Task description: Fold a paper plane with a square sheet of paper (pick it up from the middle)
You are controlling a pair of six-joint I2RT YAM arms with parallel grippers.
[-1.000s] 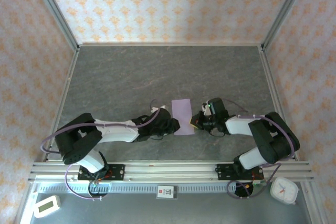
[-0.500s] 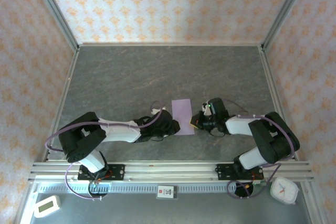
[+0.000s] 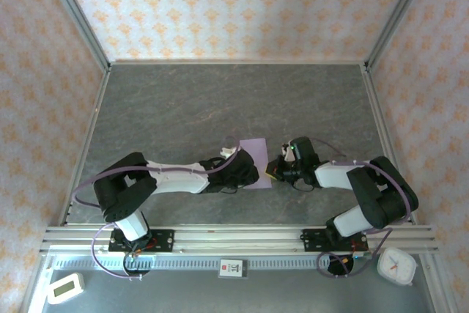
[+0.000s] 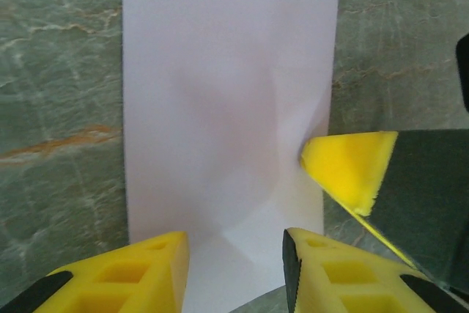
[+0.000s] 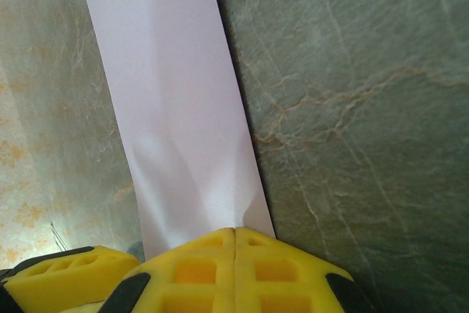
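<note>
Lavender paper (image 3: 256, 153), folded narrow, lies flat on the tabletop (image 3: 183, 108). Right tool (image 5: 234, 236) is clamped on the paper's right edge; left tool (image 4: 233, 247) stands apart over its near edge. Best closed squarely there, without wrinkling the fold.

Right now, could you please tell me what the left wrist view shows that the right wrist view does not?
Left wrist view: the left gripper, jaws apart at the near end of the sheet of paper. Right wrist view: the right gripper, its fingers pressed together, seen from behind. Shared: the sheet as a narrow strip over the grey table, with the right gripper pinching one long edge.
</note>
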